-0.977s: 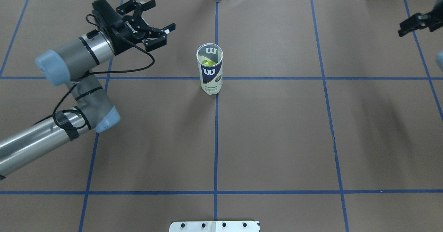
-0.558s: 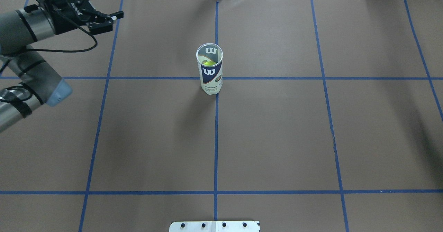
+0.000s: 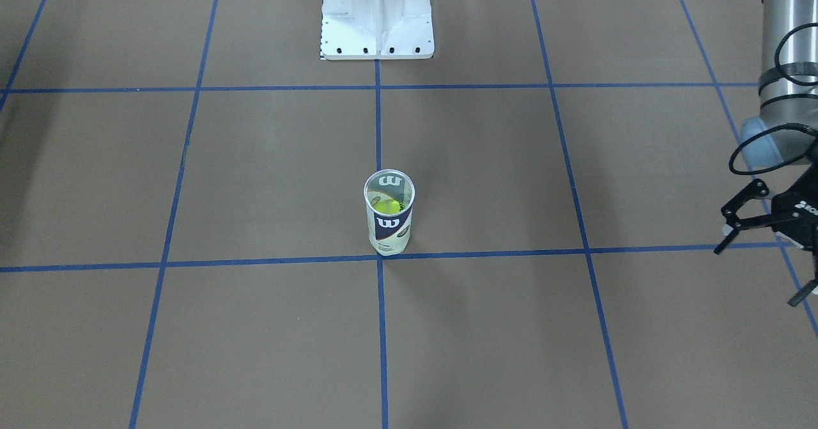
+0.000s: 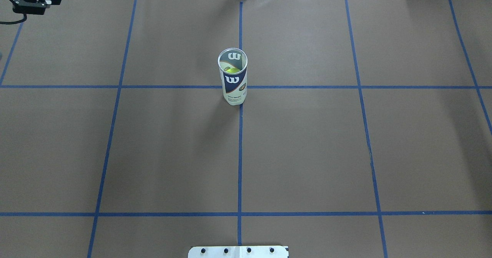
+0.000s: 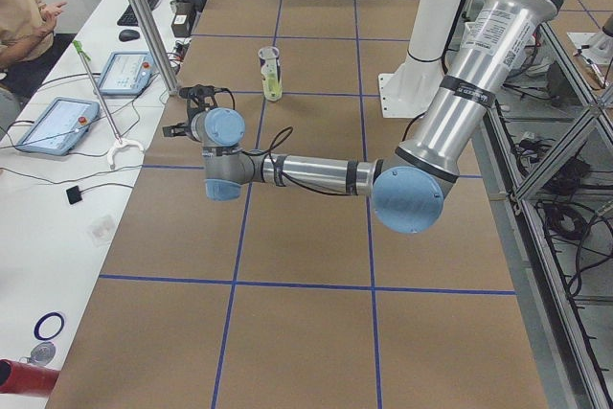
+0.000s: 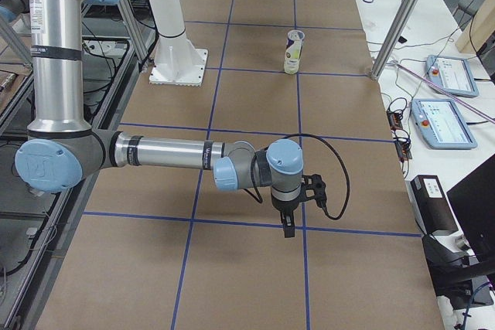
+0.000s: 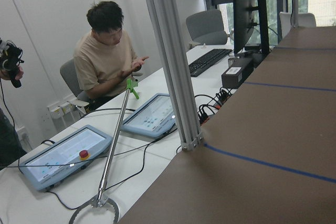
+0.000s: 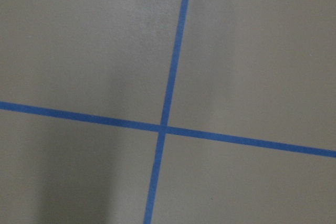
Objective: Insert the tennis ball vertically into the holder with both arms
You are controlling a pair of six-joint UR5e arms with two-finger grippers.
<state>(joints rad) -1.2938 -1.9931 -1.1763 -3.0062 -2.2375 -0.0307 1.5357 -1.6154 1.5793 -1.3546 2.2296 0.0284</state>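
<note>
Your clear, navy-labelled holder stands upright, yellow-green ball inside
Left gripper jaws spread; right gripper jaws spread too

Up close, the left arm and the right arm are smooth silver-grey tubes with rounded light-blue joint caps. Black bands ring the joints, a thin black cable loops loose, and the white pedestal is edged with dark bolts.

The front view's right edge cuts off the left gripper. The can hides the ball's lower part. The right gripper is open.
</note>
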